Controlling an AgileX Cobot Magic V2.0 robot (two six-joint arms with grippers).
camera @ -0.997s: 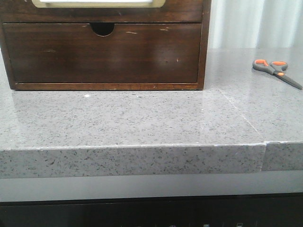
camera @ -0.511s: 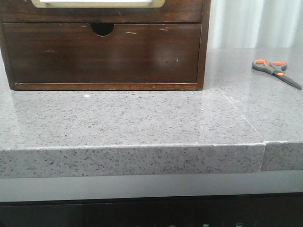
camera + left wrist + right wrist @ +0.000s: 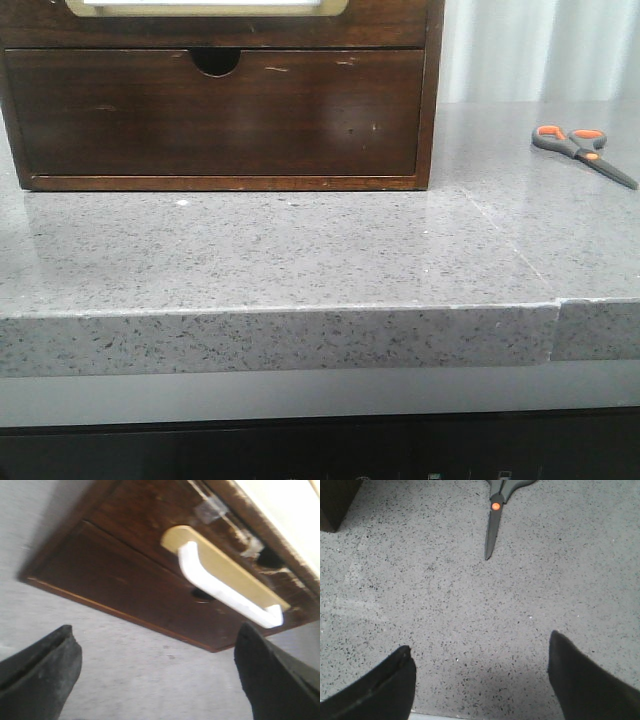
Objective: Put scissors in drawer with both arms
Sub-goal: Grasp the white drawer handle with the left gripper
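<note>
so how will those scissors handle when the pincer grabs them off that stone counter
The scissors look small and thin, so probably light and stiff. They lie flat and closed on the polished speckled counter, so they may slide when nudged, and the low profile leaves little to grip. They are unlikely to roll. The right pincer is open, short of the blade tip.

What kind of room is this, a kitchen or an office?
Hard to say for sure; it looks like a home-style worktop set up for testing. A speckled grey stone counter carries a dark wooden drawer chest, small scissors lie on it, and a pale curtain hangs behind.
</note>
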